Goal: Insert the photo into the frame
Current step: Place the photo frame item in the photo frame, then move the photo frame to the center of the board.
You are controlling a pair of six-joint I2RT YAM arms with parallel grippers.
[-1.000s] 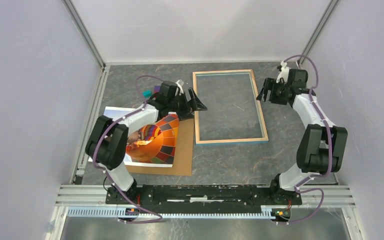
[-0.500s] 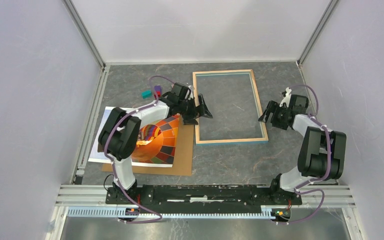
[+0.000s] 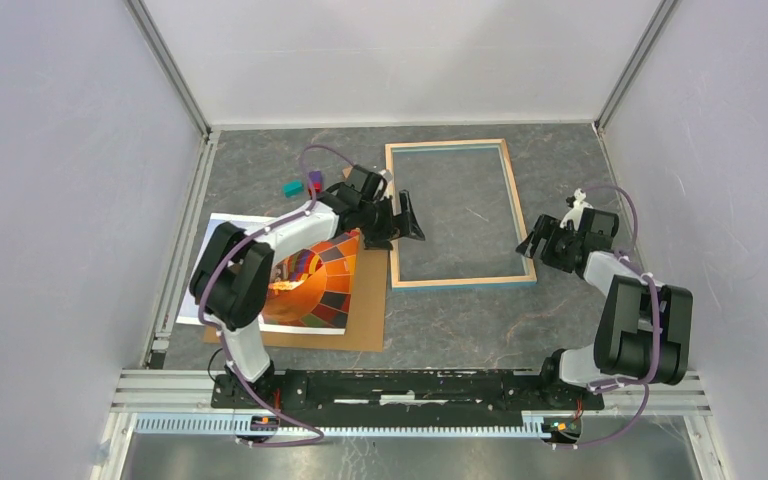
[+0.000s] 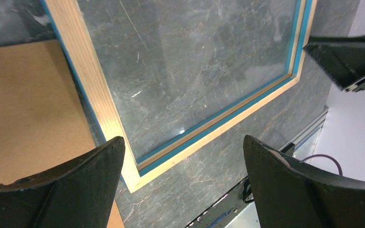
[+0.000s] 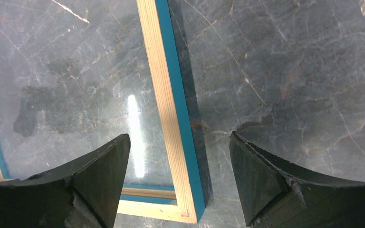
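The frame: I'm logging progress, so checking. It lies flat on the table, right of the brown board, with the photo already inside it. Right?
Not quite. The frame lies flat on the table, right of the brown board, but it is empty: the photo lies on that board instead. The top external view shows it.

Bright, even light fills the top view, and the shadows there are soft and faint. In the right wrist view a white streak of glare lies on the glazing of the frame [image 5: 166, 95]. The frame casts a narrow shadow on the bench [image 5: 290, 71]. The right pincer [image 5: 178, 142] shows dark and slightly soft.
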